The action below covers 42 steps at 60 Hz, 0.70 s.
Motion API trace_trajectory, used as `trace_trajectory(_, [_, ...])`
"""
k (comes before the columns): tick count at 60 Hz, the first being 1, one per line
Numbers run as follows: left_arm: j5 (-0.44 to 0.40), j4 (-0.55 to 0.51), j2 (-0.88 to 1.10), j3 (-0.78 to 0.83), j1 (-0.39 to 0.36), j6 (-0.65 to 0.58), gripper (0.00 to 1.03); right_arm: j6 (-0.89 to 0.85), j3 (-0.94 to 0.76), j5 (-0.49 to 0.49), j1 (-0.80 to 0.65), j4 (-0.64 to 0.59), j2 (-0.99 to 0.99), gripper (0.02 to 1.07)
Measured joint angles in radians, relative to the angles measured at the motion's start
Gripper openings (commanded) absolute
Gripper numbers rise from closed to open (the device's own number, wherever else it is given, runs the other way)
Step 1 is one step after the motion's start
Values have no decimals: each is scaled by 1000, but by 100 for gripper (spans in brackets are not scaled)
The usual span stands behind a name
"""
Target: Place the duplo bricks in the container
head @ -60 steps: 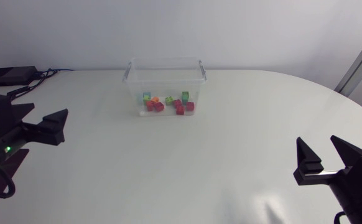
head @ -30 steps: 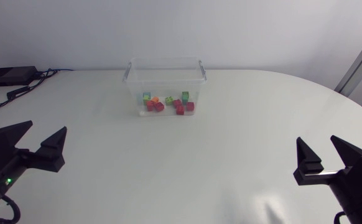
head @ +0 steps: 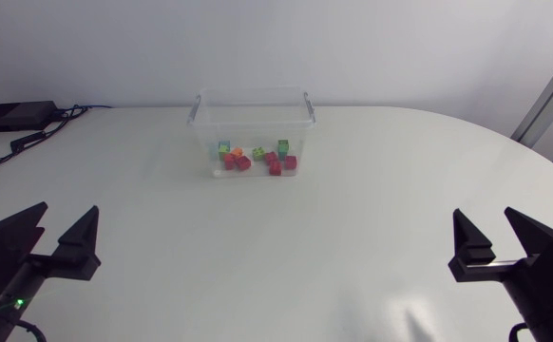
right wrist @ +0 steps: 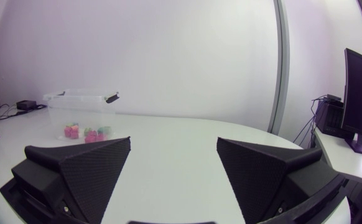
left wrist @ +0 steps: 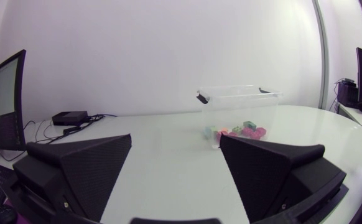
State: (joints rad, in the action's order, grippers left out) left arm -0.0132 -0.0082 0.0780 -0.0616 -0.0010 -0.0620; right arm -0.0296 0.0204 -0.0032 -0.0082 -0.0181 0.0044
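Observation:
A clear plastic container (head: 253, 116) stands at the table's far middle, holding several duplo bricks (head: 256, 158) in red, green, orange and teal. My left gripper (head: 56, 235) is well above the table at the near left, open and empty, far from the container. At the near right, my right gripper (head: 498, 240) is open too, with nothing between its fingers. Across the table ahead of the left gripper (left wrist: 175, 162) I see the container (left wrist: 240, 104) and bricks (left wrist: 234, 132). The right gripper (right wrist: 173, 163) has the container (right wrist: 81, 109) ahead and off to one side.
A black box (head: 15, 116) with cables lies at the table's far left corner. Bare white tabletop (head: 276, 247) stretches between the container and both grippers.
My left arm has drawn back toward the near left edge, its gripper staying open. The right arm and the bricks have not moved.

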Motion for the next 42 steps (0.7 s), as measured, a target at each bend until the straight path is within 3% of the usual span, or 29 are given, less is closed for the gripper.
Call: trace_trajectory(42, [11,0,-72,42,0,37,100,5,0,0,1,0,0,102])
